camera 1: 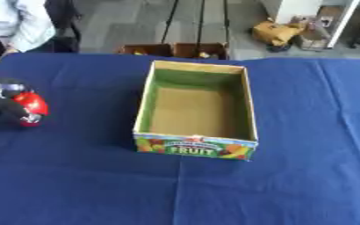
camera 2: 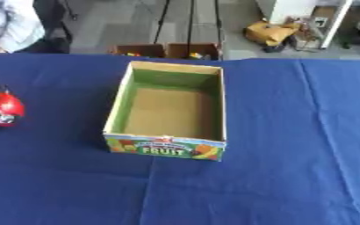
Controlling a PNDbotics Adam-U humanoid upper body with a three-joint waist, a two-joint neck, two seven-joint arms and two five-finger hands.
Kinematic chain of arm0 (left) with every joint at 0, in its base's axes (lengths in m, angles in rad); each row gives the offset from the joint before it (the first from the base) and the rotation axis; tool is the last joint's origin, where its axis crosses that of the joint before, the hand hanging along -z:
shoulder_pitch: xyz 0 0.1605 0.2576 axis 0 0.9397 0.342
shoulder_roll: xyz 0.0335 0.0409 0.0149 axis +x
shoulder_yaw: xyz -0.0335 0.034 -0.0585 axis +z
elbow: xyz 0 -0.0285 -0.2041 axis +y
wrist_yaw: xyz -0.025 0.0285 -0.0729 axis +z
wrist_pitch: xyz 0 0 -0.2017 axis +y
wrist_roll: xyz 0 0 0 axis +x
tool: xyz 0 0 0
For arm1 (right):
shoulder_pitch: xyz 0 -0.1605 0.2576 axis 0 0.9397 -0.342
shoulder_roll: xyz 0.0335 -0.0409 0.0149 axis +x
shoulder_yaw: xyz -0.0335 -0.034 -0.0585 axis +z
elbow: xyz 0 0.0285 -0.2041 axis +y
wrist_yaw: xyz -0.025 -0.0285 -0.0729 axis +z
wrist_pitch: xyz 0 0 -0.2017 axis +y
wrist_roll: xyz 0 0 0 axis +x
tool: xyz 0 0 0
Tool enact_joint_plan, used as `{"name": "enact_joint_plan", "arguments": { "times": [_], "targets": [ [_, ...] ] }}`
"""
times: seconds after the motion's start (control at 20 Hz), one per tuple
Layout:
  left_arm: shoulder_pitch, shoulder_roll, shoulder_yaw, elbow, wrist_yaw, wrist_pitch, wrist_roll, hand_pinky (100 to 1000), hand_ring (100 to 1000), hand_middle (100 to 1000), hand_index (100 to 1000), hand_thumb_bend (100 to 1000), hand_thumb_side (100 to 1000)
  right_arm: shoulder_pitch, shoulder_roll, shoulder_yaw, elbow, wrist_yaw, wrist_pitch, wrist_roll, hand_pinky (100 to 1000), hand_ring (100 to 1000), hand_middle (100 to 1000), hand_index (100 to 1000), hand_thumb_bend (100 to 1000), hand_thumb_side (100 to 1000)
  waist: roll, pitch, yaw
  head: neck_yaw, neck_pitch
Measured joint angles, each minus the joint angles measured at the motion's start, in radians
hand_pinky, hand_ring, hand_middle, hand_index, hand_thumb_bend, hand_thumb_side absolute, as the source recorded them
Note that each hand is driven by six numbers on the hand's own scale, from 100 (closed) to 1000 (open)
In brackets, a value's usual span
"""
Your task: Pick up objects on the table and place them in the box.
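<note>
One blue cloth [camera 1: 75, 184] is covering the whole table, and near its middle an open cardboard box [camera 1: 248, 105] with green inner walls and a "FRUIT" label on its near side is sitting upright with nothing inside it. At the view's left edge, well apart from the box, the robot's left hand [camera 1: 5, 99] is reaching in, its dark fingers curling around a shiny red object [camera 1: 32, 104] just over the cloth.

Box [camera 1: 196, 143] mid-table [camera 1: 306, 176], hand [camera 1: 10, 103] far left
</note>
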Motion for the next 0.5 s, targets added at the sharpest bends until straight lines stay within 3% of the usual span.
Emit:
{"name": "enact_joint_plan", "arguments": {
  "times": [0.5],
  "targets": [
    [-0.035,-0.013,0.0,-0.068,0.067,-0.005,-0.002,221,560,672,763,100,383,0.001,0.0,0.0,0.0,-0.004,0.003,-0.002,721,753,590,753,100,1000,0.007,-0.014,0.0,-0.002,0.009]
  ]
}}
